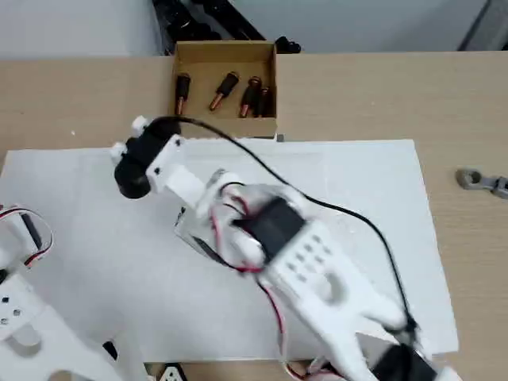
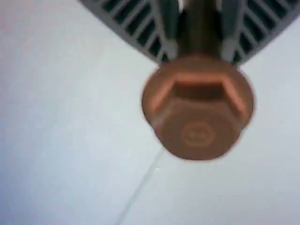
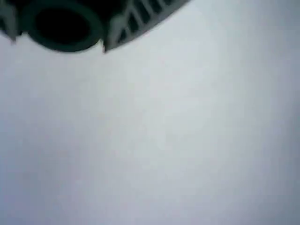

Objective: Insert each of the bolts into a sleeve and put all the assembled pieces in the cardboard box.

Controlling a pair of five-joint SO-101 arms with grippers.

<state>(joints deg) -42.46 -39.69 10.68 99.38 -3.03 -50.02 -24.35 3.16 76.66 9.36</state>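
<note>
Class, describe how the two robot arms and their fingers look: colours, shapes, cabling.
The central arm has white moulded links, one with a grid of small holes, black motor blocks, a black cable along it and red and white wires. The other arm is white, with red, black and white wires. The left fingers and right fingers are dark grey, ribbed.

A light wooden table (image 1: 357, 95) is being covered across its middle by a large white paper sheet (image 1: 79, 238). A small metal wrench (image 1: 480, 181) is being shown lying on bare wood beside the sheet.
</note>
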